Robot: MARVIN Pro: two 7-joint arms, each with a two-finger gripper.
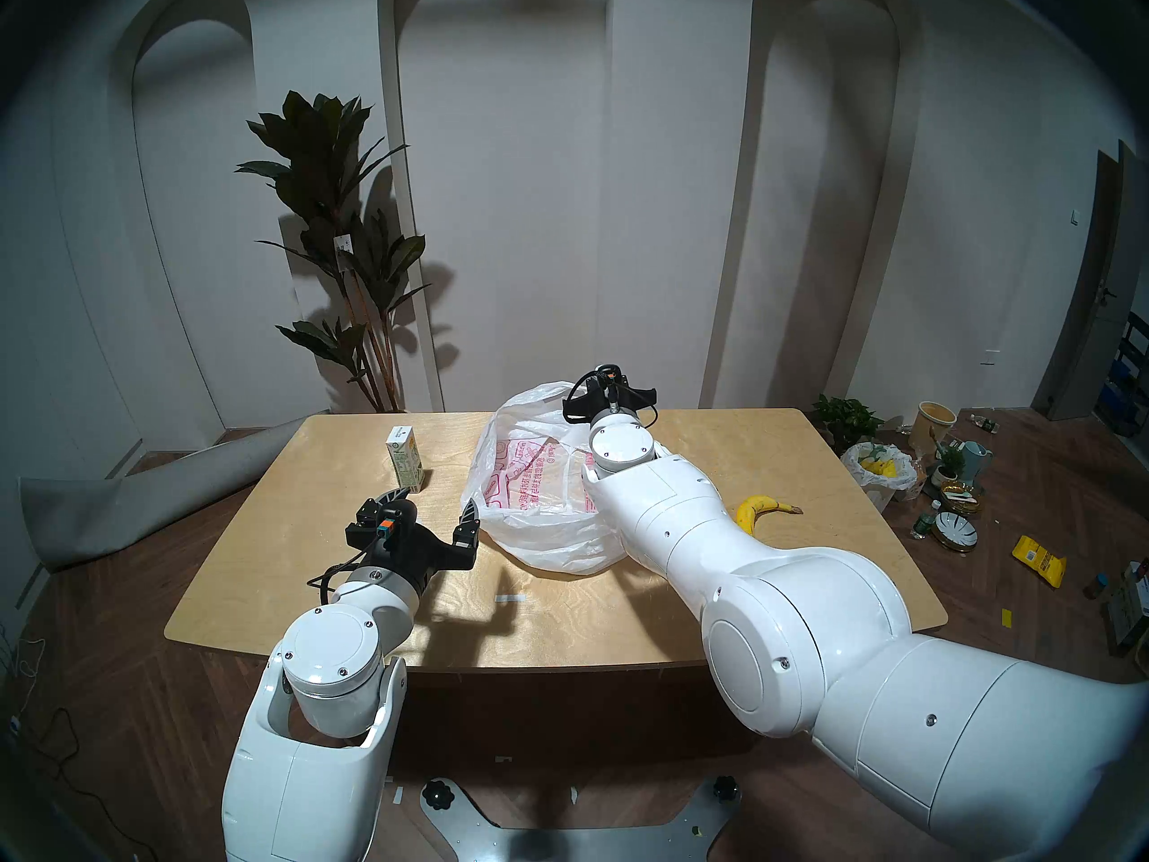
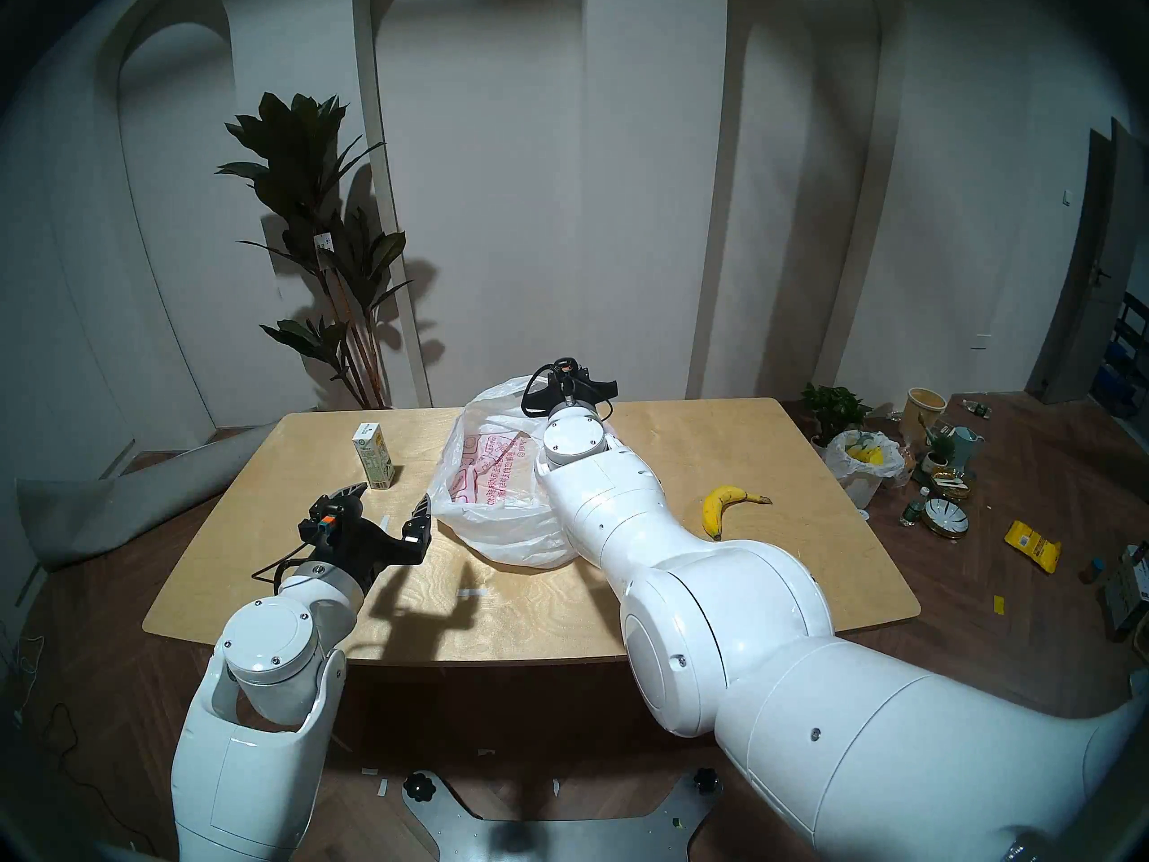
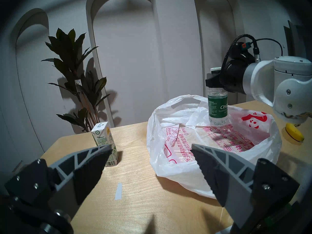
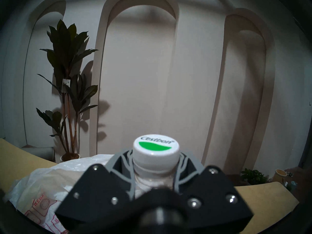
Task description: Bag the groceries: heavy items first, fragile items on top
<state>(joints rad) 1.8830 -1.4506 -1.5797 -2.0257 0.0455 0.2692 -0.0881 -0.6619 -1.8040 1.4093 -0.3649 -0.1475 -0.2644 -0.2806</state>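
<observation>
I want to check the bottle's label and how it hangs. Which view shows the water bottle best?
The left wrist view: the water bottle shows upright from cap to base, green label readable, held at the neck by the right claw over the bag. The right wrist view shows only cap and neck. In both head views the right arm hides it.

The white right arm [image 1: 684, 531] is reaching far forward across the view, wrist level, its black right gripper [image 4: 156, 162] clamping its grey ribbed fingers [image 4: 181, 167] on something at the neck. The white left arm [image 1: 336, 643] is sitting bent close to the body, the black left gripper [image 3: 152, 154] pointing forward, jaws spread wide, gripping nothing.
</observation>
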